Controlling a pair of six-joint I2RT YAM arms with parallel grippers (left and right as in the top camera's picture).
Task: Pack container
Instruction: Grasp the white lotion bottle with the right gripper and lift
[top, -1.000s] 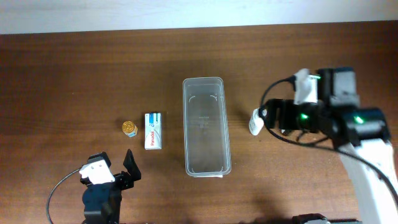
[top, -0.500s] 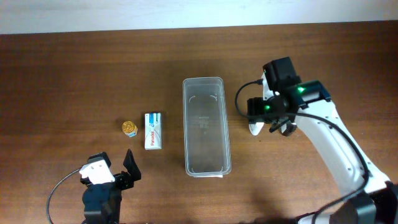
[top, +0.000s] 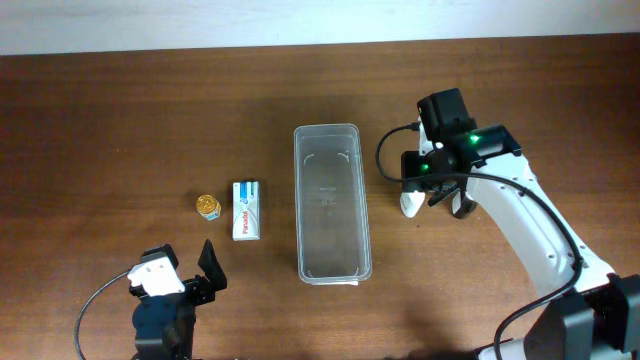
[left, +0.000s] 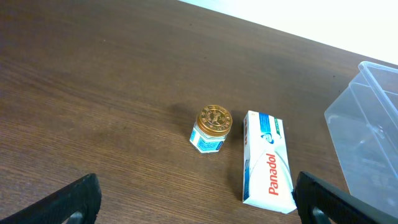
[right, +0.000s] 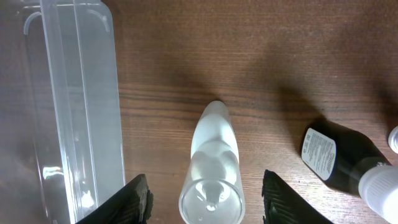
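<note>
Now the container (top: 331, 200) sits in the middle of the wooden table (top: 120, 120), its long side running from near to far, with nothing inside it. Just to its right lies a pale translucent bottle (right: 212, 155). The right gripper (right: 207, 198) hangs over that bottle with its jaws spread, one finger on each side; a strip of table shows between each finger and the bottle, so nothing is grasped. Farther right, near the bottle but apart from it, lies a dark bottle (right: 339, 157) with a white label and white cap.

Left of the container, a white Panadol box (left: 267, 162) lies flat, and a small jar (left: 211, 129) with a gold lid stands just beside the box on its left. The left gripper (left: 200, 200) is at the near left of the table, well short of the box and jar, its fingers wide apart and holding nothing.
</note>
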